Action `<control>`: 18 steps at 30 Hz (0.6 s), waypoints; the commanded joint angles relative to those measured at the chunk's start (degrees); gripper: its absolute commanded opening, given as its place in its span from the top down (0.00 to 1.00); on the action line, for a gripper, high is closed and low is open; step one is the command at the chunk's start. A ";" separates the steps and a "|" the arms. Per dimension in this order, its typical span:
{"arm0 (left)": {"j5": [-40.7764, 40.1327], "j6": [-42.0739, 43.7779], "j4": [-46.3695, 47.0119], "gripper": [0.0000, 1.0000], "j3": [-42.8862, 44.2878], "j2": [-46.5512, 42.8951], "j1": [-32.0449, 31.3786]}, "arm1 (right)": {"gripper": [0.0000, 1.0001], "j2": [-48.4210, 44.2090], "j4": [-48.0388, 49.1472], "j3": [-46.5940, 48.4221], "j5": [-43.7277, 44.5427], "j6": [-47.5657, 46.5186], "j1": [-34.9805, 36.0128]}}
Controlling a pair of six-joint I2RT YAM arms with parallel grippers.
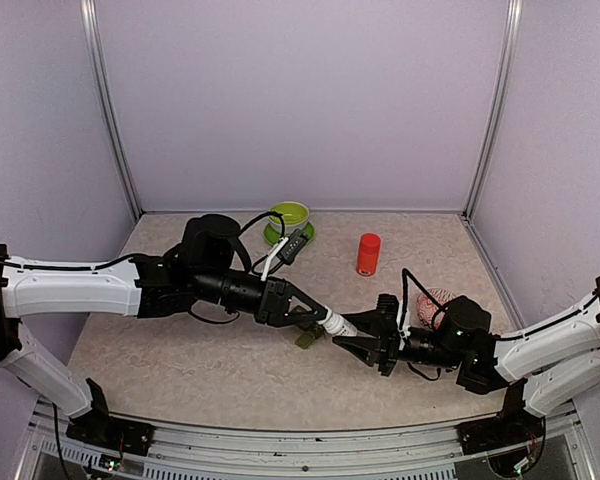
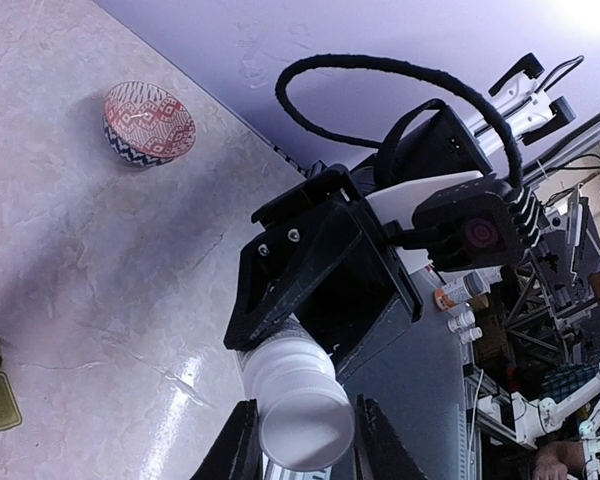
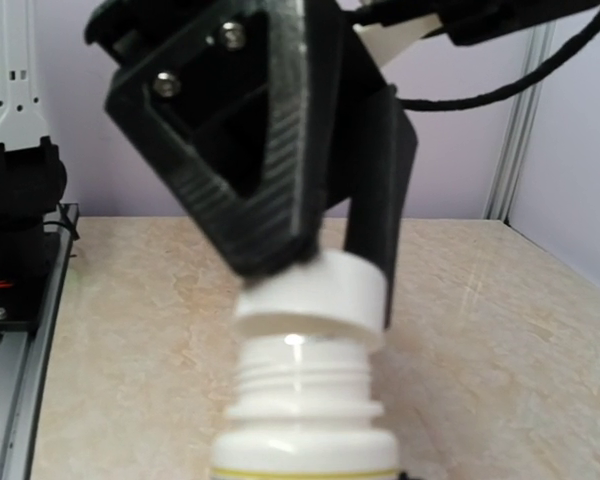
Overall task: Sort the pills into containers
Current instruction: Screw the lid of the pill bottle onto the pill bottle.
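While the white bottle (image 1: 338, 322) is being held above the table (image 1: 180, 352) between the two arms, its cap (image 3: 315, 290) is being pinched by the closed left gripper (image 1: 318, 314) and its body is being gripped by the right gripper (image 1: 355, 332). Only in the right wrist view are the bare neck threads being shown, with the cap sitting tilted above them. The patterned bowl (image 2: 148, 122) is being shown whole in the left wrist view, while it is being half hidden by the right arm from above. The containers (image 1: 306, 338) are lying on the table just under the left gripper and are partly covered by it. Their long axis is being seen running roughly near to far, and two of their squares are being cut off at the left wrist view's edge.
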 commanded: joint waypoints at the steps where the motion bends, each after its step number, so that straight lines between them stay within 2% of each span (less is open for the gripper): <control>1: 1.47 -0.81 2.15 0.79 -0.45 -0.75 -0.70 | 0.75 0.18 0.18 1.21 1.48 -0.78 0.60; 18: -0.20 -0.73 1.54 0.79 -0.24 1.09 -1.51 | 0.75 -0.64 -0.44 1.58 2.02 -0.96 0.88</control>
